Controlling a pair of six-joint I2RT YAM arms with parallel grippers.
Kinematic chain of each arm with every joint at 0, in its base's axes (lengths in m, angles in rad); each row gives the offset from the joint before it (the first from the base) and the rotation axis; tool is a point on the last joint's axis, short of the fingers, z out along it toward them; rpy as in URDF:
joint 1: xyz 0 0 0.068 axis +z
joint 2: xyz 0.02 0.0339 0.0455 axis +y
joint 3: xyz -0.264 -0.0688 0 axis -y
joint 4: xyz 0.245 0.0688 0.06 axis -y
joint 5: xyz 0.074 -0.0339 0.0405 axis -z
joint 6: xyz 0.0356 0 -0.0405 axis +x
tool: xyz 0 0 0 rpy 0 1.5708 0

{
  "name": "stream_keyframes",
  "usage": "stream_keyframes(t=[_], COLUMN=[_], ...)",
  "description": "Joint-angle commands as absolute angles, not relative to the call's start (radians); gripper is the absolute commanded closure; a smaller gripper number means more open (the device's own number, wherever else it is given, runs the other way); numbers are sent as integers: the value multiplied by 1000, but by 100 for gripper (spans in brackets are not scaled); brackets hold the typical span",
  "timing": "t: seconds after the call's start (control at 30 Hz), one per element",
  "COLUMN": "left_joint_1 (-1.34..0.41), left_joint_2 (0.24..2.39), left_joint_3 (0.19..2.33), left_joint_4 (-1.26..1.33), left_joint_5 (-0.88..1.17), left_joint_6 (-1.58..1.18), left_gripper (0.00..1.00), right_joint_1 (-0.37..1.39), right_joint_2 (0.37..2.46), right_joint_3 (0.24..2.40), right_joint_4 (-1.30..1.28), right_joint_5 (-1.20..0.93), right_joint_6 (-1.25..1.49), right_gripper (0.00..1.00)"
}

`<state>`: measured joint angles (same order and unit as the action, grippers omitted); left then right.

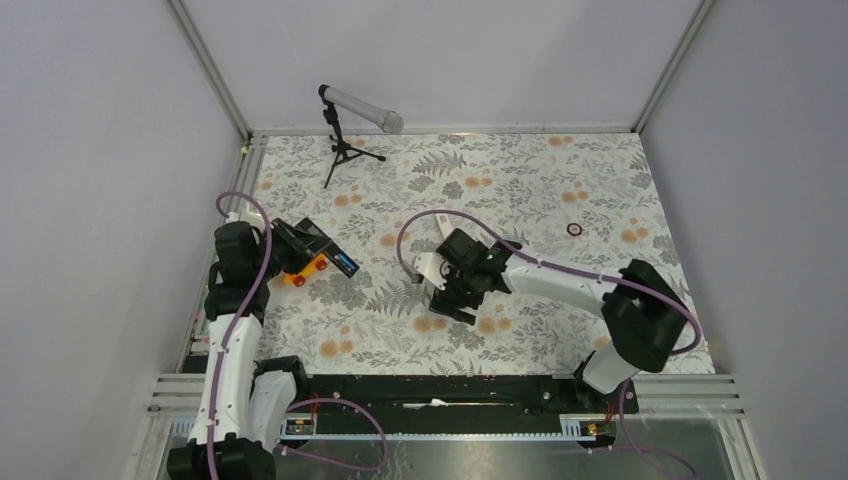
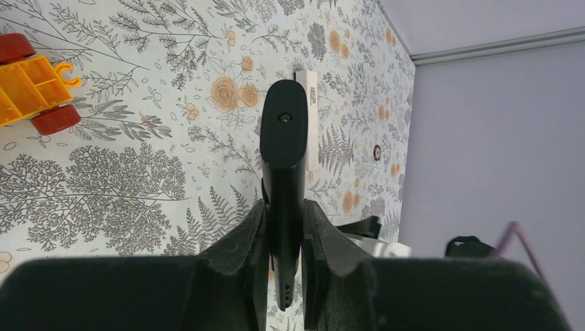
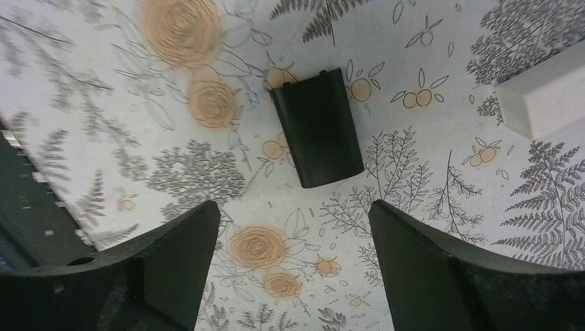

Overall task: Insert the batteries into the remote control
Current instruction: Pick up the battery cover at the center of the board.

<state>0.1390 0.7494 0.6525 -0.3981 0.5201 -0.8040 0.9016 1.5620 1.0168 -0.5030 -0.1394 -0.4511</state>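
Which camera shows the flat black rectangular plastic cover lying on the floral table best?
The right wrist view: the flat black rectangular plastic cover lies whole and unobstructed beyond the open right gripper. In the top view that gripper hangs over the spot, so the cover cannot be picked out. The left wrist view does not show it.

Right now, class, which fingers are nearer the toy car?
Left. The left fingers, clamped on the remote, sit just beside the car. The right fingers stand open farther across the table, above the black cover.
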Motion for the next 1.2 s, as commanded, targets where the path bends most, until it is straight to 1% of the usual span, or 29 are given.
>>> stream_keyframes(t=[0.0, 0.07, 0.17, 0.3, 0.47, 0.6, 0.8, 0.83, 0.9, 0.97, 1.03, 1.17], left_joint_1=[186, 202, 219, 232, 240, 241, 243, 242, 244, 243, 244, 244], left_joint_2=[784, 794, 810, 822, 829, 836, 836, 835, 832, 827, 823, 814], left_joint_3=[666, 651, 634, 637, 638, 634, 629, 628, 627, 625, 619, 610], left_joint_4=[-305, -273, -244, -233, -228, -214, -204, -205, -206, -207, -209, -199], left_joint_5=[641, 667, 690, 704, 710, 718, 726, 726, 727, 726, 726, 732], left_joint_6=[-791, -804, -816, -813, -815, -826, -836, -836, -836, -836, -836, -849], left_gripper=[100, 100, 100, 100, 100, 100, 100, 100, 100, 100, 100, 100], right_joint_1=[917, 917, 917, 917, 918, 917, 917, 917, 917, 917, 917, 917], right_joint_2=[1656, 1702, 1744, 1784, 1814, 1827, 1852, 1860, 1881, 1893, 1893, 1872], right_joint_3=[1075, 1093, 1117, 1130, 1121, 1132, 1156, 1159, 1166, 1167, 1165, 1155], right_joint_4=[-528, -534, -539, -541, -526, -519, -520, -524, -537, -549, -548, -525], right_joint_5=[-21, 39, 61, 44, 12, -40, -83, -77, -56, -39, -35, -13], right_joint_6=[-564, -591, -615, -623, -632, -626, -615, -610, -602, -594, -585, -564], right_gripper=[13, 14, 14, 15, 21, 24, 26, 28, 35, 46, 53, 59])
